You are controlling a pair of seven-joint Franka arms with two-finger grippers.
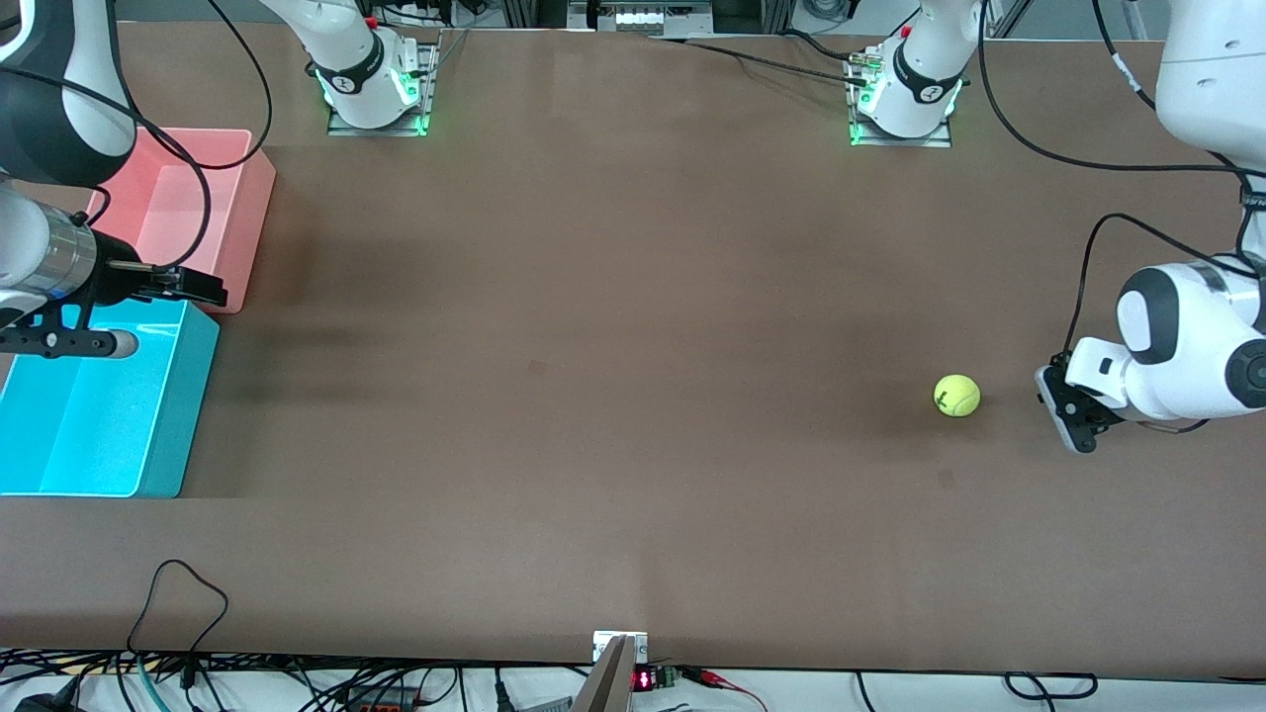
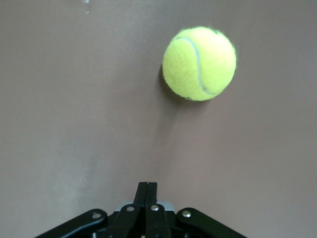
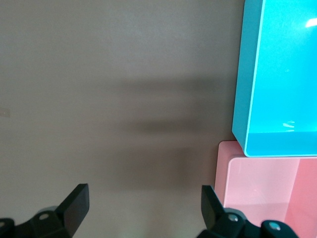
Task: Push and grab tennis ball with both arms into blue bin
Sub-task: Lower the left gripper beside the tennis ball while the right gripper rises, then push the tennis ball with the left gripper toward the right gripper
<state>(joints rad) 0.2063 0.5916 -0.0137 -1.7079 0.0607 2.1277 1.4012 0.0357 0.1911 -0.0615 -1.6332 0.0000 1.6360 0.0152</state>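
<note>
Bare table (image 1: pixel 613 346) runs open from tennis ball (image 1: pixel 956 395) to blue bin (image 1: pixel 148 465); nothing lies between. Pink tub (image 1: pixel 252 213) touches the bin, farther from the front camera. Right gripper (image 1: pixel 198 289) hangs over their shared edge.

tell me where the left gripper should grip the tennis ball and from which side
Across its widest middle, coming straight down from above. The tennis ball is round and sits free on the bare table. The left gripper, beside it, is shut and would need opening first.

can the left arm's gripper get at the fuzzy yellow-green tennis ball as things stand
Probably yes. The left gripper, fingers shut, sits low beside the fuzzy yellow-green tennis ball toward the left arm's end of the brown table, with only bare tabletop between them.
</note>
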